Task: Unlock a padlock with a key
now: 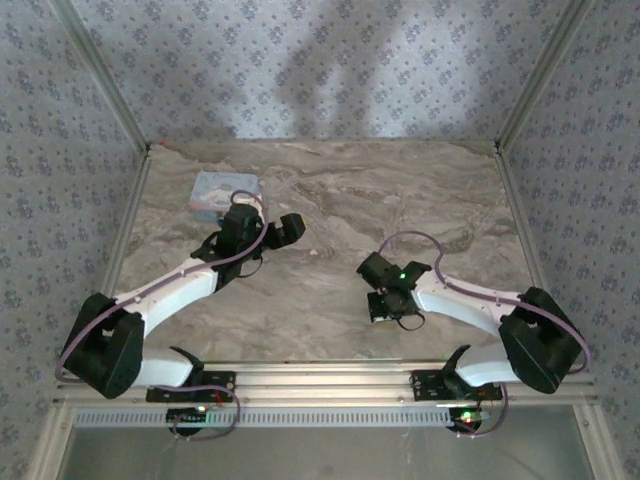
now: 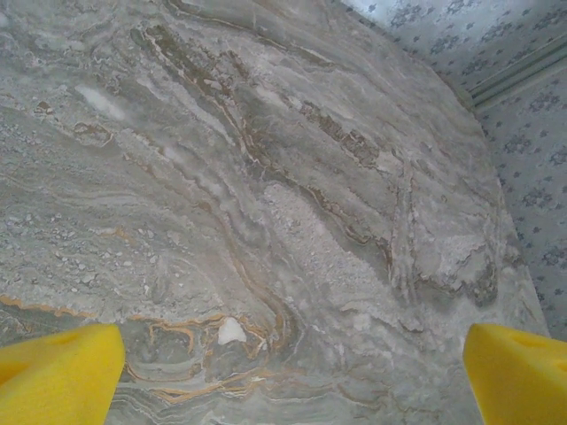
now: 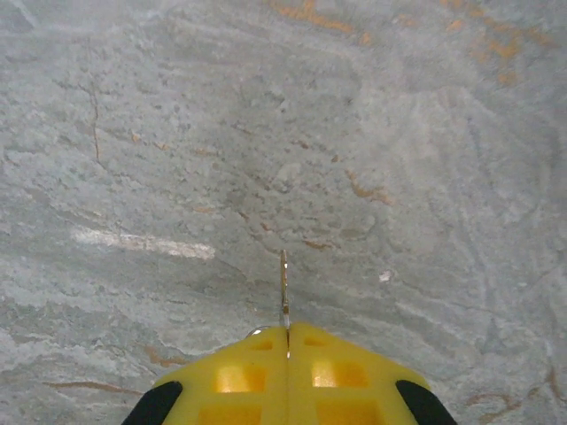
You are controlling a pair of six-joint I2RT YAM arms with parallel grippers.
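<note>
Viewing from above, the left gripper (image 1: 288, 229) hangs beside a pale blue plastic tub (image 1: 225, 190), upper left; the right gripper (image 1: 385, 305) is well apart, centre right. Left wrist: yellow fingers (image 2: 62, 372) spread apart. Right wrist: jaws pinch a thin metal key (image 3: 283, 288), blade pointing up-frame; padlock's whereabouts unclear.

walls (image 1: 320, 60): grey floral wallpaper | table (image 1: 400, 190): marbled grey-beige stone | corner posts (image 1: 100, 70): aluminium
</note>
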